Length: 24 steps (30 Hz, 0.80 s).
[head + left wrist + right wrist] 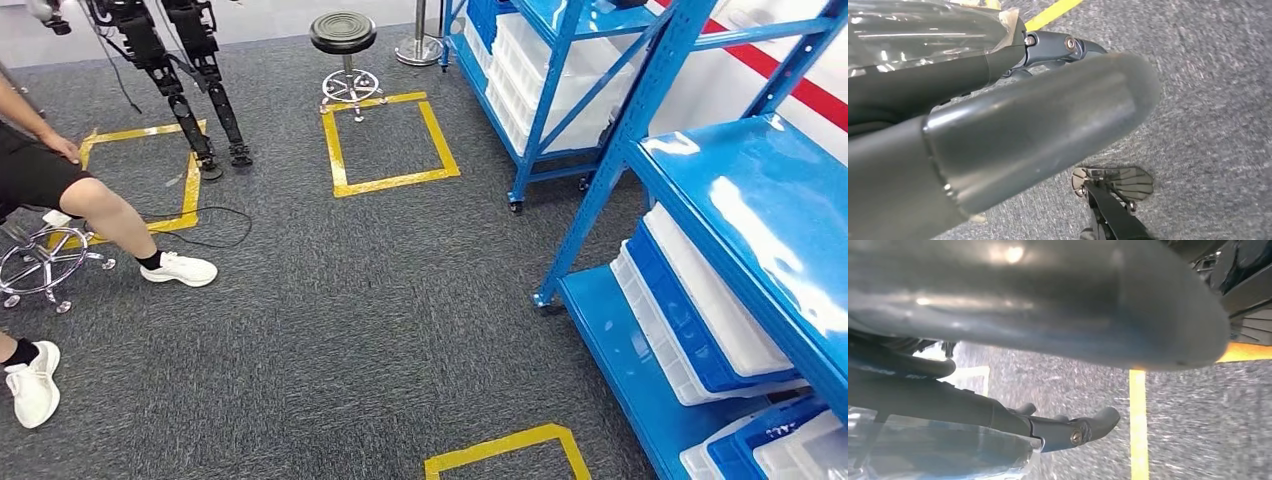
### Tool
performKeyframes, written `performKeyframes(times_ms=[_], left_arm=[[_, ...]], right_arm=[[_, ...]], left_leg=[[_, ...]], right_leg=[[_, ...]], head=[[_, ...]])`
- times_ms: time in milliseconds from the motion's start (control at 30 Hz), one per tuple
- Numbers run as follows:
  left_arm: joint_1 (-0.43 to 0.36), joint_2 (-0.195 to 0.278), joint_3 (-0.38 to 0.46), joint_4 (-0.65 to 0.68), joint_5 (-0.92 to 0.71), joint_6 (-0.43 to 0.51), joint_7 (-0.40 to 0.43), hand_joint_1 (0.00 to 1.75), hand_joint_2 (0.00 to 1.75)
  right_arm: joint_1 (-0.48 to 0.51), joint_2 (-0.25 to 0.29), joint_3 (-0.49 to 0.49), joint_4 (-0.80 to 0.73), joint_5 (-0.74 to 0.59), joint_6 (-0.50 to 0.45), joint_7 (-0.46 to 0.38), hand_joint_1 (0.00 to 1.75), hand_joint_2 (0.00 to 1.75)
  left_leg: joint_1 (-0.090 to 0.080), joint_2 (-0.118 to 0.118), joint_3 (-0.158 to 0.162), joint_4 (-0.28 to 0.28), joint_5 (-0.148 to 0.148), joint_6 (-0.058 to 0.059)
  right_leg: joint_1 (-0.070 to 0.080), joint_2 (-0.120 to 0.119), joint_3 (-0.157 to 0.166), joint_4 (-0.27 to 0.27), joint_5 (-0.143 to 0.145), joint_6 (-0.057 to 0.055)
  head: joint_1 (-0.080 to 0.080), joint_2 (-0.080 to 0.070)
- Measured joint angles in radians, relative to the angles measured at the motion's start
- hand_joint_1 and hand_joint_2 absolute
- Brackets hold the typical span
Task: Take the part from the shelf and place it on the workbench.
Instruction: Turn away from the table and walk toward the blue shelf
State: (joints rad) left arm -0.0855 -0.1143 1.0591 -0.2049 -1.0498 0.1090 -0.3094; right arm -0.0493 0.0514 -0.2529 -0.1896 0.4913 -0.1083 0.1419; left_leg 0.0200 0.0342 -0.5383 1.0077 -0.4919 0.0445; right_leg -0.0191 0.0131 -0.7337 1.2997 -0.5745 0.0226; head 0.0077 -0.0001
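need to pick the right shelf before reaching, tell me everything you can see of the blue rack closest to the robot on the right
The near blue rack is a glossy metal shelving unit with slanted-looking uprights and flat shelves that reflect the lights. Its top shelf looks bare where visible. The lower shelf holds stacked blue and white plastic bins, with more bins at the picture's bottom edge. Its foot stands on the grey carpet. A second similar rack stands behind it.

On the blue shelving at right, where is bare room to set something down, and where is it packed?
Bare: the glossy top shelf and the lower shelf's front end, beside the upright. Crowded: stacked white-and-blue bins behind it, and the far rack's bins.
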Motion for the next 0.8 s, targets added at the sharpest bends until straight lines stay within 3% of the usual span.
performKeyframes(times_ms=[33,100,133,167,233,300,367,433,467,500,533,567,600,667,733,800], left_arm=[[0.000,0.000,0.000,0.000,0.000,0.000,0.000,0.00,0.00],[0.000,-0.001,-0.002,0.000,0.000,0.000,0.000,0.00,0.00],[0.000,-0.001,-0.003,0.000,0.000,0.000,0.000,0.00,0.00],[0.000,-0.001,-0.003,0.000,0.000,0.000,0.000,0.00,0.00],[-0.003,-0.001,-0.004,0.000,0.000,0.000,0.000,0.00,0.00],[-0.007,-0.002,-0.004,0.000,0.000,0.001,0.000,0.00,0.00],[-0.010,-0.005,-0.005,0.000,-0.001,0.004,0.000,0.00,0.00],[-0.007,-0.006,-0.006,0.000,-0.003,0.005,0.002,0.00,0.00],[-0.005,-0.006,-0.007,0.000,-0.003,0.005,0.003,0.00,0.00],[-0.003,-0.006,-0.007,0.000,-0.003,0.006,0.004,0.00,0.00],[-0.002,-0.006,-0.007,0.000,-0.003,0.006,0.004,0.00,0.00],[-0.002,-0.007,-0.007,0.000,-0.003,0.006,0.004,0.00,0.00],[-0.002,-0.007,-0.008,0.000,-0.003,0.006,0.004,0.00,0.00],[-0.002,-0.006,-0.008,0.000,-0.004,0.006,0.004,0.00,0.00],[-0.002,-0.005,-0.009,0.000,-0.004,0.006,0.004,0.00,0.00],[-0.003,-0.006,-0.009,0.000,-0.004,0.007,0.004,0.00,0.00]], right_arm=[[0.001,-0.001,0.000,0.000,0.000,0.000,0.000,0.00,0.00],[0.003,-0.003,0.000,0.000,0.000,0.000,0.000,0.00,0.00],[0.002,-0.002,0.000,0.000,0.000,0.000,0.000,0.00,0.00],[0.001,-0.001,0.000,0.000,0.000,0.000,0.000,0.00,0.00],[-0.001,-0.001,0.000,0.000,0.000,0.000,0.000,0.00,0.00],[-0.001,-0.003,0.000,0.000,0.000,0.000,0.000,0.00,0.00],[-0.001,-0.006,0.000,0.000,0.000,0.000,0.000,0.00,0.00],[-0.002,-0.006,0.000,0.000,0.000,-0.001,0.000,0.00,0.00],[-0.002,-0.005,0.000,0.000,0.000,-0.001,-0.001,0.00,0.00],[-0.001,-0.005,0.000,0.000,0.000,-0.001,-0.001,0.00,0.00],[-0.001,-0.004,0.000,0.000,0.000,-0.001,-0.001,0.00,0.00],[0.000,-0.004,0.000,0.000,0.000,-0.001,-0.001,0.00,0.00],[0.000,-0.004,0.000,0.000,0.000,-0.001,-0.001,0.00,0.00],[-0.002,-0.003,0.000,0.000,0.000,-0.001,-0.001,0.00,0.00],[-0.003,-0.002,0.000,0.000,0.000,-0.001,-0.001,0.00,0.00],[0.000,-0.003,0.000,0.000,0.001,-0.001,-0.001,0.00,0.00]], left_leg=[[0.000,0.013,0.001,0.000,-0.002,-0.002],[0.002,0.035,0.006,0.002,-0.007,-0.011],[0.001,0.045,0.010,0.003,-0.012,-0.019],[-0.001,0.055,0.015,0.004,-0.017,-0.027],[-0.002,0.071,0.025,0.002,-0.024,-0.042],[0.006,0.077,0.033,0.001,-0.030,-0.054],[0.013,0.032,0.015,0.054,-0.071,-0.061],[0.015,-0.021,-0.046,0.185,-0.142,-0.059],[0.015,-0.031,-0.081,0.253,-0.169,-0.058],[0.014,-0.035,-0.106,0.296,-0.177,-0.056],[0.014,-0.037,-0.114,0.301,-0.164,-0.052],[0.013,-0.040,-0.103,0.267,-0.131,-0.048],[0.013,-0.051,-0.076,0.203,-0.090,-0.042],[0.011,-0.096,-0.022,0.075,-0.031,-0.033],[0.005,-0.116,-0.003,0.028,-0.020,-0.028],[0.000,-0.091,0.000,0.016,-0.011,-0.019]], right_leg=[[-0.005,-0.004,0.007,-0.010,0.008,0.011],[-0.016,-0.030,0.077,-0.137,0.055,0.034],[-0.017,-0.053,0.114,-0.202,0.078,0.040],[-0.016,-0.069,0.139,-0.248,0.094,0.039],[-0.006,-0.075,0.150,-0.269,0.104,0.026],[-0.007,-0.052,0.151,-0.271,0.107,0.009],[-0.012,-0.031,0.155,-0.274,0.110,-0.011],[-0.007,-0.011,0.155,-0.275,0.111,-0.025],[-0.002,0.002,0.154,-0.275,0.111,-0.029],[0.002,0.016,0.155,-0.275,0.111,-0.030],[0.006,0.029,0.156,-0.274,0.111,-0.031],[0.008,0.044,0.158,-0.274,0.111,-0.031],[0.009,0.058,0.160,-0.274,0.111,-0.030],[0.012,0.082,0.161,-0.272,0.112,-0.028],[0.013,0.102,0.154,-0.272,0.115,-0.018],[0.010,0.111,0.142,-0.273,0.120,-0.005]], head=[[0.000,0.000],[0.000,0.000],[0.001,0.000],[0.000,0.000],[-0.002,0.000],[-0.003,0.000],[-0.007,0.000],[-0.012,0.000],[-0.012,0.000],[-0.012,0.000],[-0.012,0.000],[-0.012,0.000],[-0.012,0.000],[-0.011,0.000],[-0.011,0.000],[-0.011,0.000]])
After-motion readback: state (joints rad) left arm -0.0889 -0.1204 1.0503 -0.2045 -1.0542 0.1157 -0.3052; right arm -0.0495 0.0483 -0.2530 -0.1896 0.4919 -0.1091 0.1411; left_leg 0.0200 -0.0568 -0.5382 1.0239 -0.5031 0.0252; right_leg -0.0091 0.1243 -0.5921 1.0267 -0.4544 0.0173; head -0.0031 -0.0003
